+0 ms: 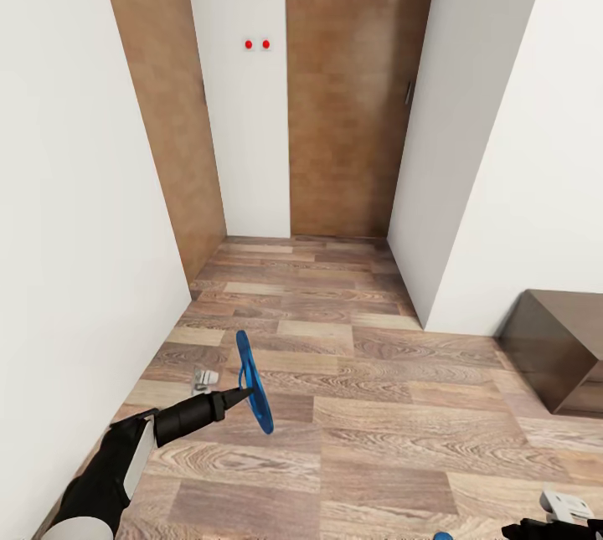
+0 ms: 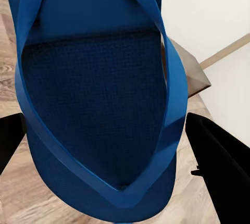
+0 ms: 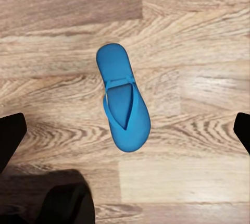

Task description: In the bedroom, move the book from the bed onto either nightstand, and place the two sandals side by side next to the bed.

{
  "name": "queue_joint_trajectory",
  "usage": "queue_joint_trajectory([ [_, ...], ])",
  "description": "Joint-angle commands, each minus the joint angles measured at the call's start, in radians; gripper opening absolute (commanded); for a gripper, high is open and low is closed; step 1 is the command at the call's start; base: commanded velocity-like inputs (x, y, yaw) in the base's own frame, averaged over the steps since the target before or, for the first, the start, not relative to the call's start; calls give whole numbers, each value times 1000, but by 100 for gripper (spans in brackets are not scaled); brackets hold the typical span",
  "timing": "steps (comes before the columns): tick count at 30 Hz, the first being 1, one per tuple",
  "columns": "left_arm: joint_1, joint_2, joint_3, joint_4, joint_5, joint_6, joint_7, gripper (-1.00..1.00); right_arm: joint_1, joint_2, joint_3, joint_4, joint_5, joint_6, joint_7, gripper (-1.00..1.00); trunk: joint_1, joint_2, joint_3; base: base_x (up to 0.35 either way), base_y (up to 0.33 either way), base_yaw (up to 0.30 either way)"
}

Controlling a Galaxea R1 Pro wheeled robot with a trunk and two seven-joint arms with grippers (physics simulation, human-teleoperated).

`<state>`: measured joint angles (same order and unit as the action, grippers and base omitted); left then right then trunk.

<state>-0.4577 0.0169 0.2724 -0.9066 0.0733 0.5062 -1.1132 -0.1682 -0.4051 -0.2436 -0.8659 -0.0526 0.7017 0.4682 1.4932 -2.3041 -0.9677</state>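
Note:
One blue sandal (image 1: pixel 254 385) hangs edge-on above the floor, my left gripper (image 1: pixel 243 394) shut on it. In the left wrist view this sandal (image 2: pixel 99 104) is very close, strap side facing the camera, between the two dark fingers (image 2: pixel 221 164). The other sandal (image 3: pixel 122 104) lies flat on the wood floor, strap side up. My right gripper (image 3: pixel 125 133) hovers over it, open wide, with its fingers well clear of both sides. A sliver of this sandal (image 1: pixel 441 536) shows at the bottom of the head view beside the right gripper (image 1: pixel 528 530). The book and the bed are out of view.
White walls close in on the left and right, with brown wooden doors (image 1: pixel 356 88) at the end of a short passage. A low dark-brown piece of furniture (image 1: pixel 561 347) stands at the right. A small grey object (image 1: pixel 205 377) lies on the floor near the left wall.

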Motion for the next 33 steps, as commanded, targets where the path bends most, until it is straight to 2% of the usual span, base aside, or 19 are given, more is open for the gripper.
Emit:
queue_joint_trajectory([
  [1, -1, 0, 1, 0, 5, 9, -2, -100, 0, 0, -2, -1, -5, 7, 1, 100, 4, -8, -4, 0, 0, 0],
  [28, -1, 0, -1, 0, 5, 9, -1, -100, 0, 0, -2, -2, -5, 11, 2, 100, 107, -196, -89, 0, 0, 0],
  [33, -1, 0, -1, 0, 5, 9, 2, -100, -4, 1, -1, -39, -6, 18, 0, 100, 109, -197, -108, 0, 0, 0],
])
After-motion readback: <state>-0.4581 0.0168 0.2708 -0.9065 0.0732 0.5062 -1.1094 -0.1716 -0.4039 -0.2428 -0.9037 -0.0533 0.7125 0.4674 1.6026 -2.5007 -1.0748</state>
